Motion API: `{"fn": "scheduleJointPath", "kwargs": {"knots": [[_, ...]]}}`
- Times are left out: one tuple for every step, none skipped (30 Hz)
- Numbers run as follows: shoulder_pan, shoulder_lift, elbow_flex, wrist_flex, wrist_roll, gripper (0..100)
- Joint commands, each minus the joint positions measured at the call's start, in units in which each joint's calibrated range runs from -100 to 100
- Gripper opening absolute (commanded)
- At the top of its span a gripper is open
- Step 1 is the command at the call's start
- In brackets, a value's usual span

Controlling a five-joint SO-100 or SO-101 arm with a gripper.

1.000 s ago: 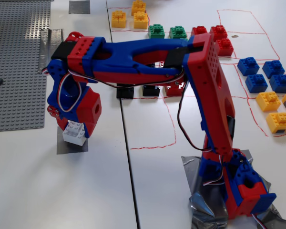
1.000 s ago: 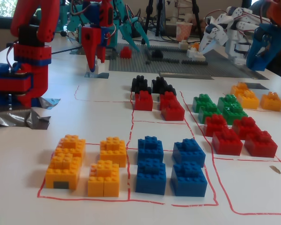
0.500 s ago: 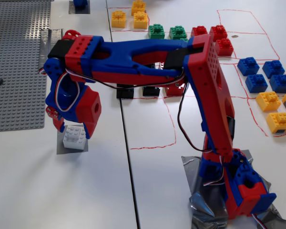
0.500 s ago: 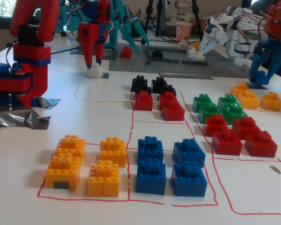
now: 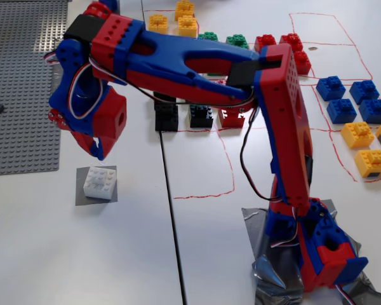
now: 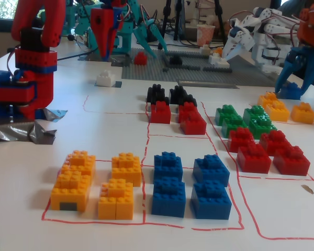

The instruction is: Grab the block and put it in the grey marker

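Note:
The white studded block (image 5: 100, 182) sits on the flat grey marker (image 5: 82, 196) at the lower left of a fixed view. It also shows at the far side of the table in a fixed view (image 6: 105, 78). My gripper (image 5: 95, 149) hangs just above and behind the block without touching it. It holds nothing and its jaws look a little apart. In a fixed view the gripper (image 6: 109, 51) points down just behind the block. The red and blue arm reaches left from its base (image 5: 320, 254).
The large grey studded baseplate (image 5: 22, 95) lies left of the gripper. Four black bricks (image 5: 166, 116) stand under the arm. Red, green, yellow and blue bricks (image 6: 170, 183) fill red-drawn boxes. Wrinkled silver tape (image 5: 270, 270) holds the base. Other robots stand at the table's far side.

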Motion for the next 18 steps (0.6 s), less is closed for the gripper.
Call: {"fn": "scheduleJointPath", "kwargs": {"knots": [[1.4,-8.6,-5.1,1.5,0.6,0],[1.7,-9.4,-5.2,1.8,0.6,0],[2.1,-10.1,-5.2,2.3,0.6,0],[2.4,-10.7,-5.3,2.7,0.6,0],[2.9,-11.3,-5.4,3.3,0.6,0],[3.3,-11.9,-5.5,4.0,0.6,0],[3.7,-12.5,-5.5,4.7,0.5,0],[4.3,-13.1,-5.5,5.4,0.4,0],[4.9,-13.9,-5.5,6.0,0.4,0],[5.5,-14.6,-5.5,6.4,0.4,0],[6.1,-15.5,-5.5,6.8,0.4,0],[6.8,-16.3,-5.4,7.2,0.3,0],[7.6,-17.2,-5.1,7.3,0.3,0],[8.5,-18.1,-4.6,7.5,0.2,0],[9.5,-19.0,-3.9,7.7,0.2,0],[10.6,-19.7,-3.3,8.0,0.2,0],[11.8,-20.5,-2.7,8.5,0.2,0],[12.9,-21.2,-2.4,9.1,0.2,0]]}}
